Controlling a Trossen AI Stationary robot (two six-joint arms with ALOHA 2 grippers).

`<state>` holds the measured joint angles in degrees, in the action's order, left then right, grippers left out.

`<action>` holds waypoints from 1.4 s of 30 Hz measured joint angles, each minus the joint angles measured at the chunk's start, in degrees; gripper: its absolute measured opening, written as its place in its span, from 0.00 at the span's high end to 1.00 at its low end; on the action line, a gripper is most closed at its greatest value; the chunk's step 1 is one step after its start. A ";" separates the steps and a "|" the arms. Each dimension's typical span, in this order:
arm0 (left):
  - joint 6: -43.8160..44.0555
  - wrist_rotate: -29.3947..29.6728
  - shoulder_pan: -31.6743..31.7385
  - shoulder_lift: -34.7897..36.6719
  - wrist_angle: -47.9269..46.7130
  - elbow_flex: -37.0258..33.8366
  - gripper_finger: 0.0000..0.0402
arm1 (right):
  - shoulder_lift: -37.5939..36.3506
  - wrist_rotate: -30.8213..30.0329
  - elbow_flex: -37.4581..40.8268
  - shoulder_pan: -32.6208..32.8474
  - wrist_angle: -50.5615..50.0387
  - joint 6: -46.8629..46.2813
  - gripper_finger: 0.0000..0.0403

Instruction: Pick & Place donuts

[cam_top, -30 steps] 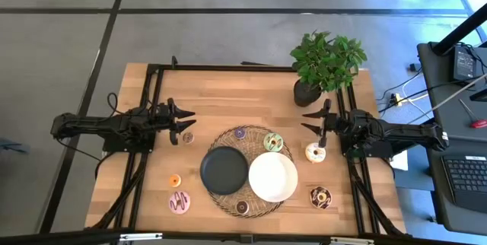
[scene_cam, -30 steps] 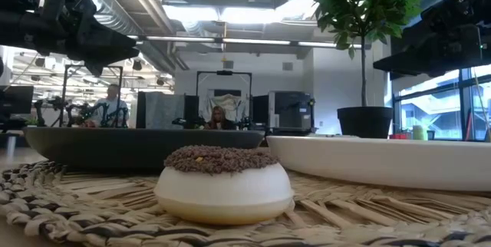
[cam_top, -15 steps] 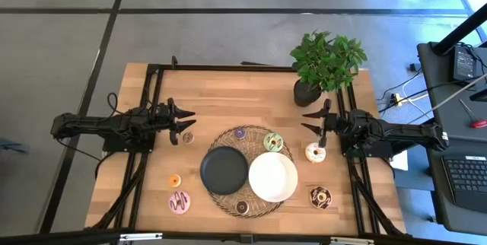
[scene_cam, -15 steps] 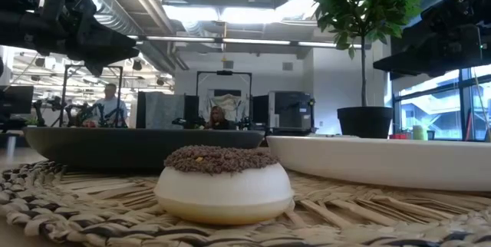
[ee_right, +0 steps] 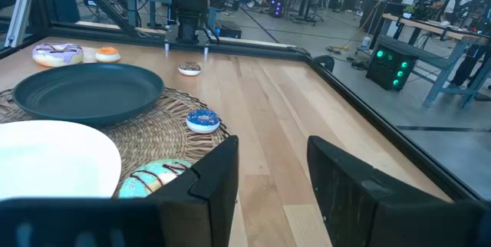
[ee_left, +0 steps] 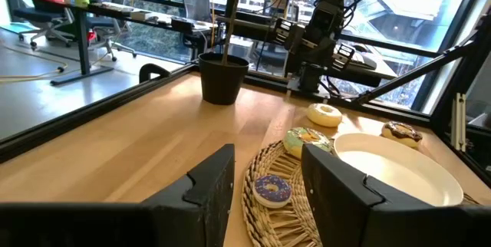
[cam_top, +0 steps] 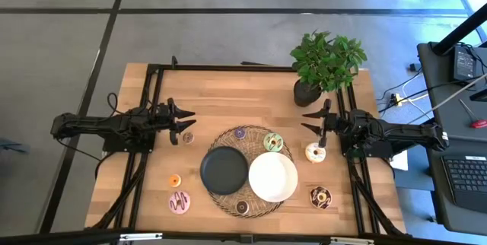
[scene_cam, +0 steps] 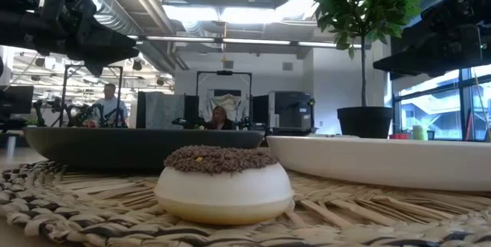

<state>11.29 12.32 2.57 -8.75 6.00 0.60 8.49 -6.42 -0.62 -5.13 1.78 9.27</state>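
Note:
Several small ring donuts lie about a woven mat. The purple one, the green one and a chocolate-topped one rest on the mat itself. On the bare wood lie a cream one, a brown sprinkled one, an orange one, a striped pink one and a small brown one. My left gripper hovers open near the small brown donut, holding nothing. My right gripper hovers open above the cream donut, holding nothing.
A black plate and a white plate sit side by side on the mat. A potted plant stands at the far right of the table, just beyond my right gripper. Bare wood lies along the far edge. People sit in the room behind.

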 joint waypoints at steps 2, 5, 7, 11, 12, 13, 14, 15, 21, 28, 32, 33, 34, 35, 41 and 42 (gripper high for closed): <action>-0.01 0.00 0.02 -0.02 0.01 -0.01 0.63 | 0.00 -0.01 0.00 0.02 0.00 0.01 0.61; -0.02 0.00 0.01 0.00 0.02 -0.02 0.63 | 0.01 -0.01 0.00 0.02 0.00 0.00 0.61; -0.02 0.00 0.00 -0.02 0.01 -0.02 0.63 | 0.00 -0.01 0.00 0.00 0.00 0.01 0.61; -0.02 0.00 0.00 -0.01 0.01 0.00 0.63 | 0.00 -0.01 0.02 0.02 0.04 0.57 0.61; -0.01 0.00 0.00 -0.01 0.01 -0.01 0.63 | 0.02 -0.01 0.00 0.00 0.20 1.80 0.61; -0.01 0.00 0.01 0.00 0.02 -0.01 0.63 | 0.02 -0.04 0.00 0.00 0.45 3.37 0.61; -0.02 0.00 0.01 0.00 0.01 0.00 0.63 | 0.00 -0.19 0.00 0.00 0.67 4.89 0.61; -0.02 0.00 0.00 0.00 0.00 -0.02 0.63 | 0.00 -0.23 -0.02 0.00 0.62 6.09 0.61; -0.02 0.00 0.00 -0.02 0.00 -0.02 0.63 | 0.02 -0.19 -0.02 0.00 0.04 6.02 0.61; -0.02 0.00 0.02 0.00 0.02 0.00 0.63 | 0.02 -0.14 -0.02 0.00 0.02 5.97 0.61; -0.02 0.00 0.01 -0.02 0.02 -0.01 0.63 | 0.02 0.53 -0.02 0.00 0.02 -0.10 0.61; -0.01 0.00 0.02 -0.01 0.01 -0.02 0.63 | 0.02 0.63 -0.02 0.00 0.02 -3.04 0.61; 0.00 0.00 0.00 -0.02 0.00 0.00 0.63 | 0.02 0.61 -0.02 0.00 0.02 -5.98 0.61; -0.02 0.00 0.00 -0.01 0.01 -0.02 0.63 | 0.02 0.54 -0.02 0.00 0.03 -8.65 0.61; 0.00 0.00 0.00 0.00 0.02 0.00 0.63 | 0.02 0.49 -0.02 0.00 0.03 -11.80 0.61; 0.00 0.00 0.02 -0.02 0.02 -0.02 0.63 | 0.02 0.49 -0.02 0.00 0.05 -11.83 0.61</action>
<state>11.28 12.32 2.59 -8.78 6.02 0.58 8.51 -5.93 -0.64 -5.13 1.83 -2.56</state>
